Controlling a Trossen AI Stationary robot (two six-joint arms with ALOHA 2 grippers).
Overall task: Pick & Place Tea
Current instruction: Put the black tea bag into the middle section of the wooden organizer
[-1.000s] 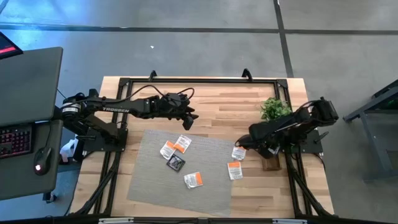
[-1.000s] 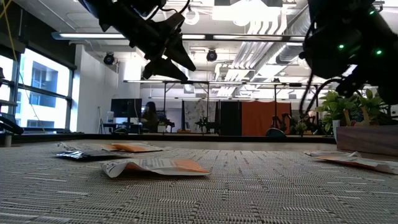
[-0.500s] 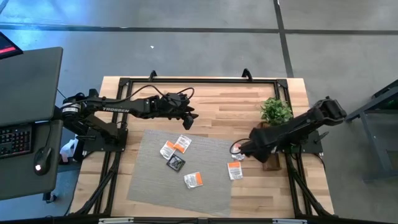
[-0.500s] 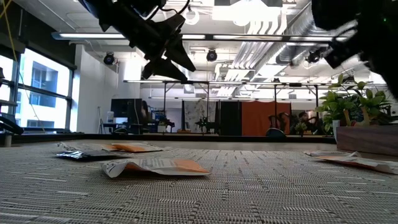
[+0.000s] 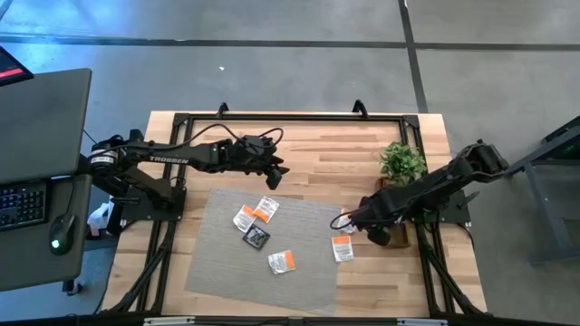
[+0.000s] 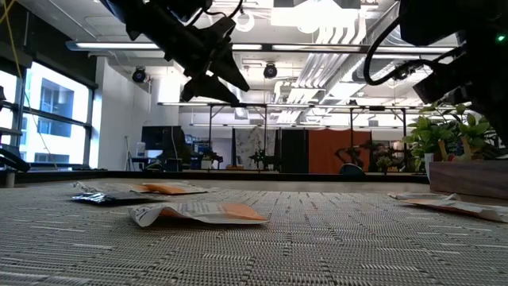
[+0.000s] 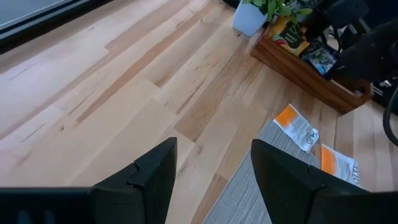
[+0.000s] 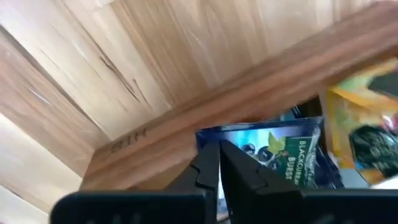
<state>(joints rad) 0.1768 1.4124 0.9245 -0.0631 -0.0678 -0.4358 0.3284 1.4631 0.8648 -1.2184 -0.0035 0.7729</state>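
Note:
Tea sachets lie on the grey mat [image 5: 272,258]: two white-and-orange ones [image 5: 256,213], a black one [image 5: 256,237] and another white-and-orange one [image 5: 282,262]. Two more [image 5: 342,246] lie at the mat's right edge. In the brown wooden tray [image 8: 186,124] a blue sachet [image 8: 280,155] lies beside a yellow one [image 8: 364,118]. My right gripper [image 8: 219,155] is shut, pointing steeply down at the tray's edge [image 5: 367,222]. My left gripper [image 5: 275,174] hangs open above the bare wood beyond the mat [image 7: 214,149]. My right gripper's shut fingertips [image 8: 208,165] stand in front of the blue sachet's corner [image 8: 208,140], coming from above. The fingers hide that spot, so I cannot tell whether they touch or pinch the sachet.
A small green potted plant [image 5: 401,161] stands at the tray's far end. A black frame [image 5: 290,118] runs along the table's far edge. Bare wood lies between the mat and that frame. A desk with keyboard and mouse [image 5: 36,208] stands left of the table.
My right arm has stretched out and swung toward the table's near-left, carrying its hand a little toward the mat's right edge. The hand has also tipped and rolled. The sachets on the mat lie as before.

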